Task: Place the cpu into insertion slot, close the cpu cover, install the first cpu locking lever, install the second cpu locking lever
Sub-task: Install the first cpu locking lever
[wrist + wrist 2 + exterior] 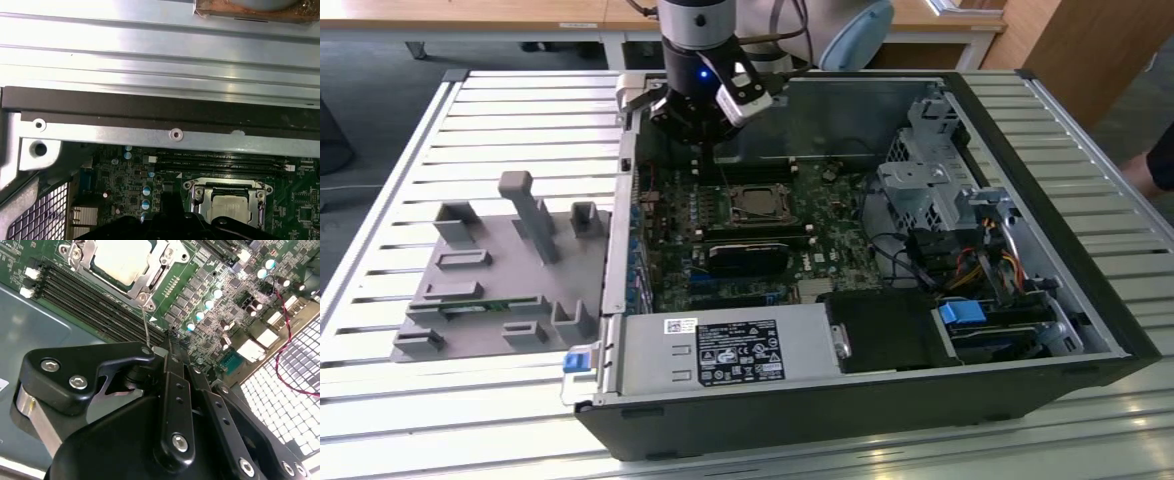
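Note:
The cpu (117, 260) lies in the insertion slot (754, 205) on the green board, its pale metal face showing through the window of the cpu cover (150, 280), which lies flat over it. A thin wire locking lever (145, 322) rises from the socket's corner up to my gripper (165, 349). The black fingers are together, and the lever's free end meets their tips. I cannot tell whether the wire is pinched. In the exterior view the gripper (707, 150) hangs over the board's far side, just beyond the socket. The first wrist view also has the cpu (231, 207) under the cover (200, 192).
Black memory slots (90, 305) run beside the socket. The case's far wall (150, 105) stands close behind the gripper. A power supply (734, 350) and drive cage (934, 190) stand inside the case. A grey fixture (507, 270) sits on the slatted table at the exterior view's left.

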You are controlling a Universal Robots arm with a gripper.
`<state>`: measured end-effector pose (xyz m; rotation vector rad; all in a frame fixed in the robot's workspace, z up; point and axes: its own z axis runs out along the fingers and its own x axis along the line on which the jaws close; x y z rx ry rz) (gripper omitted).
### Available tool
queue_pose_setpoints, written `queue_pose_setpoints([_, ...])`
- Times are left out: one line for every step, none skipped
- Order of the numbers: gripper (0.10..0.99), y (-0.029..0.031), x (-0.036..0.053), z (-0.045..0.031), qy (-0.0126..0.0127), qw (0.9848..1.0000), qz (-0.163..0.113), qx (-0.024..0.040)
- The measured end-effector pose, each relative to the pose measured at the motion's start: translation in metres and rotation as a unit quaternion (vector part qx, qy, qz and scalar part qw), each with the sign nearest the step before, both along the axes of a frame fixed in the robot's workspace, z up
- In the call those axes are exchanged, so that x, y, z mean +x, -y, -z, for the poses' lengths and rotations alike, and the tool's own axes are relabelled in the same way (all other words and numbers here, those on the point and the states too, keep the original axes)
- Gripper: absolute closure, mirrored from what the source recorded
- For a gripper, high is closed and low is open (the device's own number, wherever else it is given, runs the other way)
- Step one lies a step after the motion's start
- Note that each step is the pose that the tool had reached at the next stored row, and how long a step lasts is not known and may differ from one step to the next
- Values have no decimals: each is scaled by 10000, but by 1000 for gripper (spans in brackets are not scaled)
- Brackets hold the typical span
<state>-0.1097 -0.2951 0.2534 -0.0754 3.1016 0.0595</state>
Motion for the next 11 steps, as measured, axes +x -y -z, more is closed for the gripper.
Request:
queue_pose_setpoints([980, -2, 2, 2, -1, 10000, 1, 0])
queue_pose_setpoints([980, -5, 6, 3, -2, 10000, 3, 0])
queue_pose_setpoints([980, -7, 11, 5, -3, 10000, 4, -1])
queue_pose_setpoints([980, -9, 19, 6, -4, 10000, 5, 0])
queue_pose_setpoints([980, -10, 28, 7, -5, 10000, 5, 0])
queue_pose_setpoints([980, -11, 38, 8, -4, 10000, 5, 0])
queue_pose_setpoints([980, -12, 50, 9, -4, 10000, 6, 0])
queue_pose_setpoints([980, -13, 63, 9, -4, 10000, 5, 0])
queue_pose_setpoints([980, -14, 78, 10, -4, 10000, 5, 0])
queue_pose_setpoints([980, -14, 91, 10, -4, 10000, 6, 0])
queue_pose_setpoints([980, -14, 101, 9, -4, 10000, 6, -1])
